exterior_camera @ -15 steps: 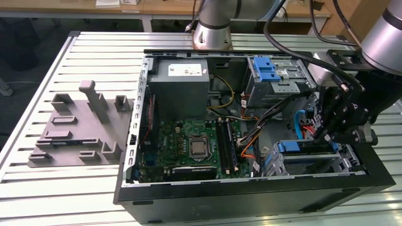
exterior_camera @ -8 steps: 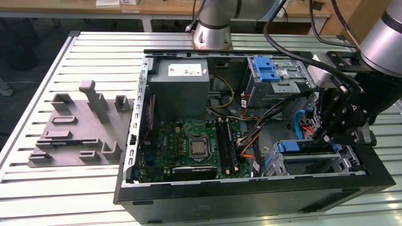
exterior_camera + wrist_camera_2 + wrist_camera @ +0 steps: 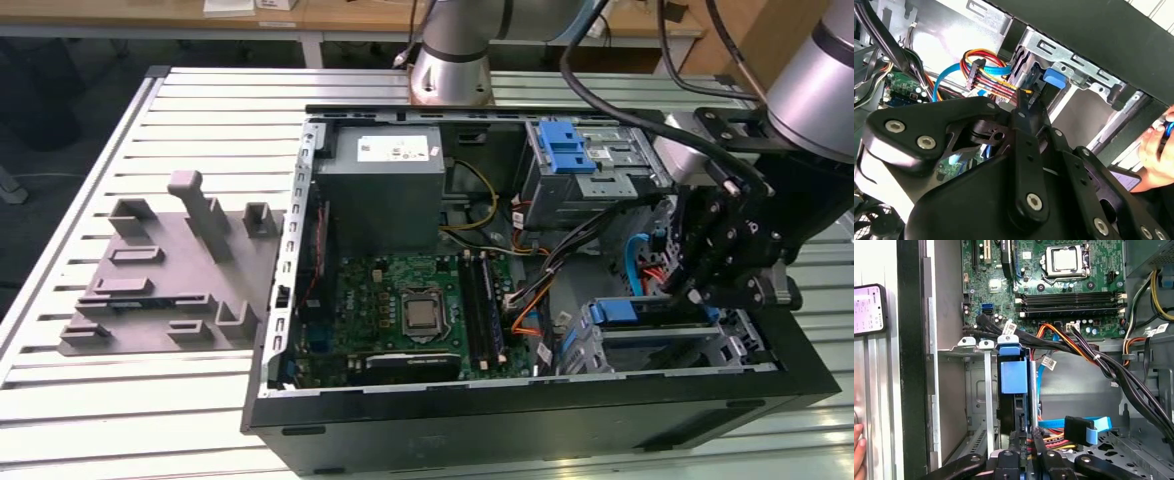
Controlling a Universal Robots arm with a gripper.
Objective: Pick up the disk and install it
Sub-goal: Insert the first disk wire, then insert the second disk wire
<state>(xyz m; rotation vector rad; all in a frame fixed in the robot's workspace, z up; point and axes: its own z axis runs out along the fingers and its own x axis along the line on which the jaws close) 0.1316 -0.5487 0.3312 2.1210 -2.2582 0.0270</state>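
One disk (image 3: pixel 1014 377) is sitting edgewise inside the drive cage (image 3: pixel 971 405), lower centre; the end effector (image 3: pixel 1026 447) is part open just at its end.

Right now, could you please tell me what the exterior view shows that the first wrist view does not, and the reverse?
Exterior view's extras: the grey fixture plate on the table at the exterior view's left, the grey box with a white sticker, and the arm's base.
First wrist view's extras: a phone and a person's fingertip outside the case.
Shared: the motherboard, the disk standing in the lower drive cage, and the hand close to it.
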